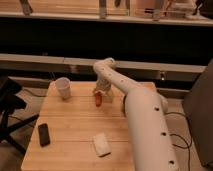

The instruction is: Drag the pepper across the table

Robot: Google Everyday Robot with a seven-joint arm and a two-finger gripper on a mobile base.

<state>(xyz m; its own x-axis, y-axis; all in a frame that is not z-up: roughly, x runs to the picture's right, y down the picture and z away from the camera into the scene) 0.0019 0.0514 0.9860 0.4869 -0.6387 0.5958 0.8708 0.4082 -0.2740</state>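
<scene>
While reaching down over far middle of table (75, 150), gripper (100, 92) directly above pepper (98, 100), touching or nearly so; jaw state not discernible. Pepper red-orange, long axis roughly upright or running toward camera, lower tip toward near edge; exact tilt unclear. Open plank surface nearer camera and leftward for dragging. White cup (63, 88) left, black device (44, 134) near left edge, white sponge-like block (101, 144) front centre. Pale bench (50, 61) behind.
</scene>
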